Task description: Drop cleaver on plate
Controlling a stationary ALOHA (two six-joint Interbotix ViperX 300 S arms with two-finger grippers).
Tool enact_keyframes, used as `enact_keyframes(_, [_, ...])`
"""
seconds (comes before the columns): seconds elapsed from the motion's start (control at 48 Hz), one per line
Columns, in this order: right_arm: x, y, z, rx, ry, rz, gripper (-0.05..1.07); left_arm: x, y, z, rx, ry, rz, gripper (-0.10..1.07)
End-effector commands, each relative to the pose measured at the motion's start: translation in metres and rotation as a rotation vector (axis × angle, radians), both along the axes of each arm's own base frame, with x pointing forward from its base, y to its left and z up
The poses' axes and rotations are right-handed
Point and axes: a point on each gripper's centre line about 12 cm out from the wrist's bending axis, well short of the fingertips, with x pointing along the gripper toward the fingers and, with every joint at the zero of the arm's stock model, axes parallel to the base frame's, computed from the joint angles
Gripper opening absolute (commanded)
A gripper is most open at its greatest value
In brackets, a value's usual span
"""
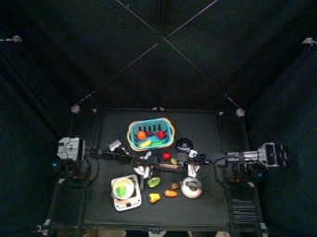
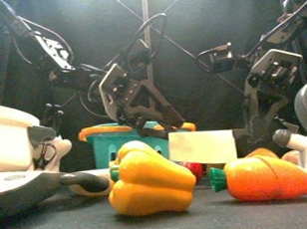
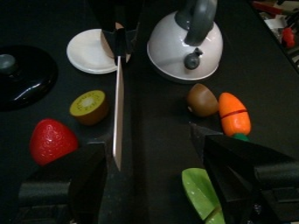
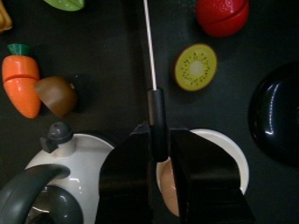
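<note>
The cleaver (image 4: 149, 52) has a pale blade and a wooden handle. My right gripper (image 4: 158, 133) is shut on the handle and holds it edge-up over the white plate (image 4: 230, 156). In the left wrist view the blade (image 3: 117, 105) runs from the plate (image 3: 84, 51) toward my left gripper (image 3: 152, 156), which is open with its jaws wide on either side of the blade's tip, not touching it. In the front view the blade (image 2: 202, 146) hangs flat-on below both grippers, with the left (image 2: 150, 115) and the right (image 2: 268, 112).
A white kettle (image 4: 52, 179) stands beside the plate. A halved kiwi (image 4: 195, 67), a strawberry (image 3: 49, 140), a carrot (image 4: 21, 79), a brown fruit (image 4: 55, 94) and a black lid (image 3: 21, 74) lie around. A teal basket (image 1: 150, 135) sits at the back, a yellow pepper (image 2: 148, 182) in front.
</note>
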Motion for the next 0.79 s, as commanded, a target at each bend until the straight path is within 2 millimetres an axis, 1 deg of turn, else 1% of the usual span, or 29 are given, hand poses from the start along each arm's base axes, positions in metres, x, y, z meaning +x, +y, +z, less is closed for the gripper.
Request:
enact_keyframes(0.0, [0.002,0.000,0.017,-0.005,-0.049,0.002,0.22,0.001,0.004,0.023,-0.009,-0.089,-0.003,0.99])
enact_keyframes(0.062, [-0.004,0.001,0.026,-0.002,-0.056,0.003,0.22,0.002,0.005,0.036,-0.019,-0.148,-0.012,0.99])
enact_keyframes(0.104, [-0.009,0.001,0.031,0.000,-0.059,0.002,0.22,0.002,0.007,0.040,-0.023,-0.172,-0.010,0.99])
enact_keyframes(0.125, [-0.020,0.003,0.037,0.008,-0.051,0.002,0.22,0.001,0.012,0.041,-0.023,-0.186,-0.006,0.99])
enact_keyframes(0.167, [-0.032,0.000,0.039,0.016,-0.025,-0.014,0.22,0.001,0.015,0.043,-0.024,-0.197,-0.002,0.99])
enact_keyframes(0.229, [-0.048,-0.006,0.040,0.029,0.021,-0.050,0.22,0.001,0.019,0.048,-0.008,-0.230,-0.005,0.99])
enact_keyframes(0.292, [-0.064,-0.017,0.042,0.038,0.063,-0.107,0.22,0.002,0.019,0.054,0.023,-0.283,-0.030,0.99])
enact_keyframes(0.354, [-0.077,-0.029,0.048,0.025,0.069,-0.164,0.22,0.001,0.019,0.061,0.057,-0.347,-0.056,0.99])
enact_keyframes(0.438, [-0.089,-0.044,0.053,-0.004,0.049,-0.235,0.22,-0.002,0.022,0.060,0.076,-0.367,-0.046,0.99])
enact_keyframes(0.5, [-0.093,-0.050,0.053,-0.015,0.032,-0.261,0.22,-0.004,0.025,0.057,0.067,-0.363,-0.025,0.99])
enact_keyframes(0.583, [-0.090,-0.050,0.048,-0.017,0.014,-0.260,0.22,-0.008,0.029,0.052,0.049,-0.350,0.007,0.99])
enact_keyframes(0.667, [-0.085,-0.047,0.034,0.002,0.040,-0.251,0.22,-0.012,0.035,0.048,0.030,-0.340,0.043,0.99])
enact_keyframes(0.771, [-0.079,-0.049,0.019,0.032,0.070,-0.265,0.23,-0.014,0.036,0.046,0.025,-0.333,0.053,0.99])
